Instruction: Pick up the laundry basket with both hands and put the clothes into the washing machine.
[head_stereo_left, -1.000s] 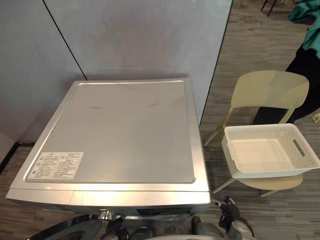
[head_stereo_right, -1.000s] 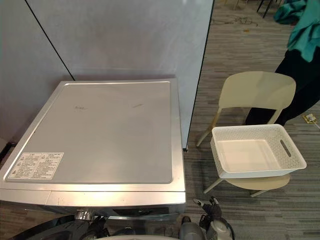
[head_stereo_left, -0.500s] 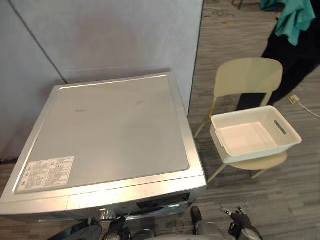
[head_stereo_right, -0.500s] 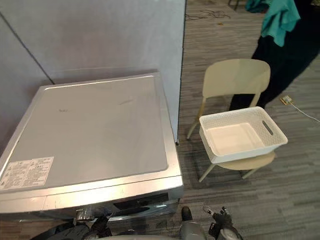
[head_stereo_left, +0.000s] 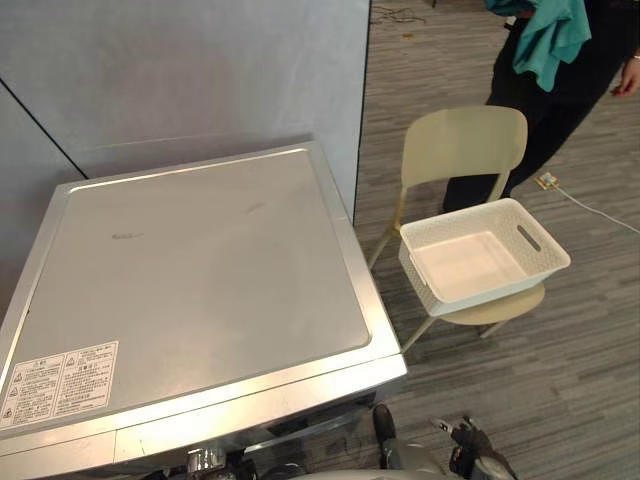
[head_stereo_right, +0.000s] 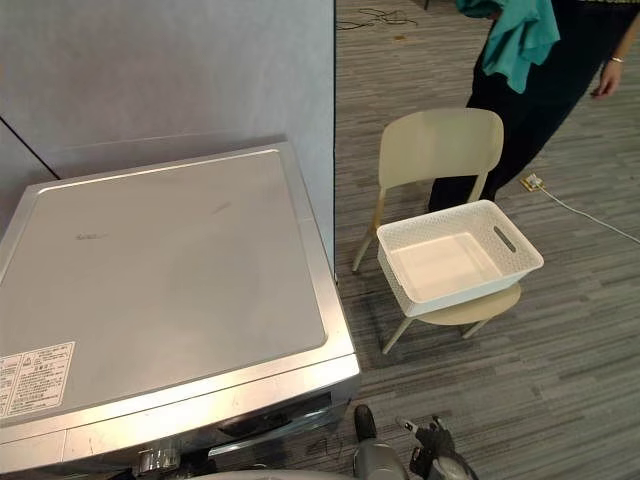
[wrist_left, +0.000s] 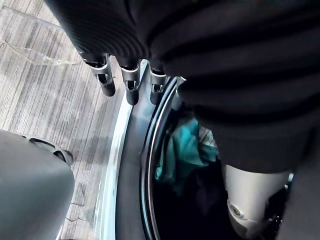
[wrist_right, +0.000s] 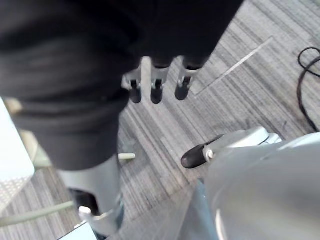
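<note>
The white laundry basket (head_stereo_left: 484, 262) sits empty on the seat of a beige chair (head_stereo_left: 463, 150), to the right of the washing machine (head_stereo_left: 190, 300). In the left wrist view my left hand (wrist_left: 127, 80) hangs with straight fingers over the rim of the machine's round door opening (wrist_left: 145, 165). A teal cloth (wrist_left: 185, 152) and something dark lie inside the drum. My right hand (wrist_right: 156, 84) hangs relaxed over the striped floor, holding nothing. It also appears low in front of the machine's right corner as my right hand (head_stereo_left: 470, 455), well short of the basket.
A person (head_stereo_left: 560, 90) in dark trousers stands behind the chair, holding a teal cloth (head_stereo_left: 545, 35). A grey partition wall (head_stereo_left: 200, 70) stands behind the machine. A thin cable (head_stereo_left: 590, 205) runs across the floor to the right of the chair.
The camera has swung right, so the machine and chair sit further left in the picture. More of the person shows. My right hand stays low in front of the machine.
</note>
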